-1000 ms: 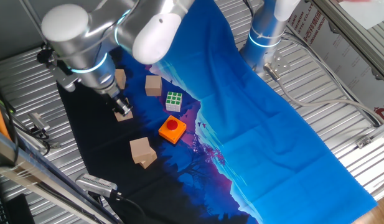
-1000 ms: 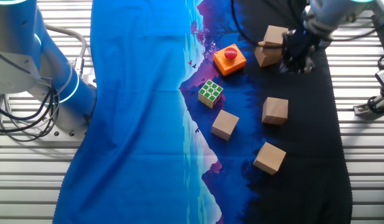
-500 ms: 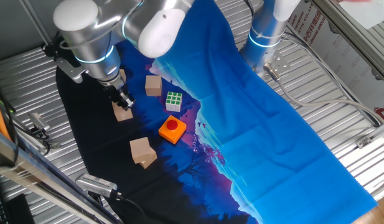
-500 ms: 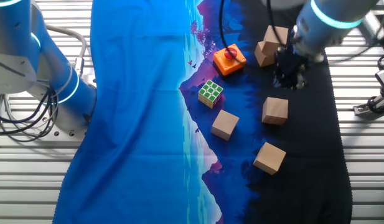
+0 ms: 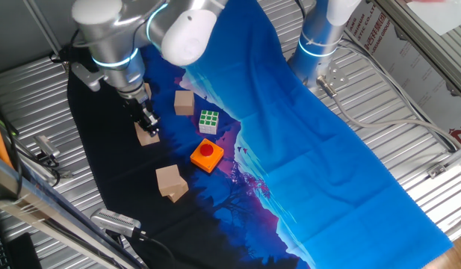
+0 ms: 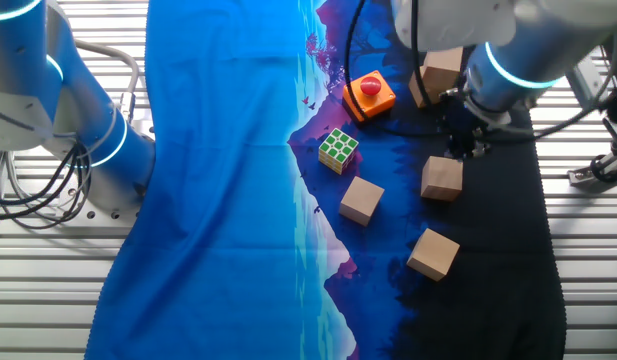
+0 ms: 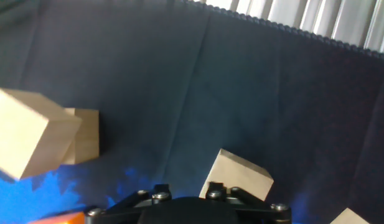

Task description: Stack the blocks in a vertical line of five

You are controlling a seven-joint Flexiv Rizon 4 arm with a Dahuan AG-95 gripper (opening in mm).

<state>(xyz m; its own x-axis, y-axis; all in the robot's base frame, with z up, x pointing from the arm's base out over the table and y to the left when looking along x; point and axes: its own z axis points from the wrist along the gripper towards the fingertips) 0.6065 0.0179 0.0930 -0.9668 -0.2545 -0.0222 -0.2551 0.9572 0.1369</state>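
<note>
You are looking at a silver arm whose dark two-finger gripper is hanging low over a plain light-tan wooden cube lying on the black end of a blue-and-black printed cloth. In the other fixed view the gripper is hovering just above that same cube, near its upper edge. How far the fingers are parted cannot be told from any view: the hand view is showing only the dark base of the gripper, with the cube directly ahead of it. Nothing is visibly sitting between the fingers.

Two more tan cubes are sitting together, one stacked crookedly on the other, beyond the arm; in the hand view you are seeing them at the left, the upper one overhanging the lower. A fourth cube is resting near the cloth's blue edge, and a fifth is lying well apart, towards the near side.

A green-and-white puzzle cube is sitting beside the fourth cube, and a flat orange block with a red round button is lying near the stacked pair.
</note>
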